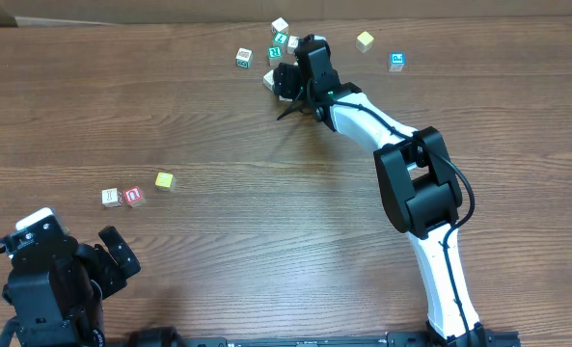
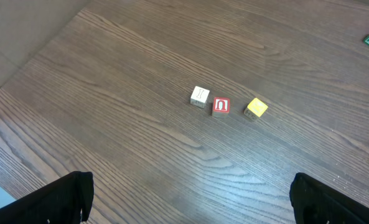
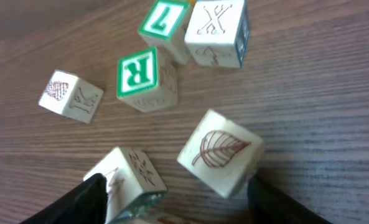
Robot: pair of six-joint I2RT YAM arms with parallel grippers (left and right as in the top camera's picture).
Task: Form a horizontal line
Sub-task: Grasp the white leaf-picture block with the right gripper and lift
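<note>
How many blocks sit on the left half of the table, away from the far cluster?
3. A white block is leftmost, a red block is right beside it, and a yellow block lies slightly apart to the right, a little farther back. Nothing covers that area.

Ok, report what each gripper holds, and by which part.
Nothing held. Left gripper open and empty; right gripper open, leaf block lying loose between its fingers.

Overhead looks straight down; left wrist sees the three-block row [image 2: 221,106] from afar (overhead shares it); right wrist close-up.
</note>
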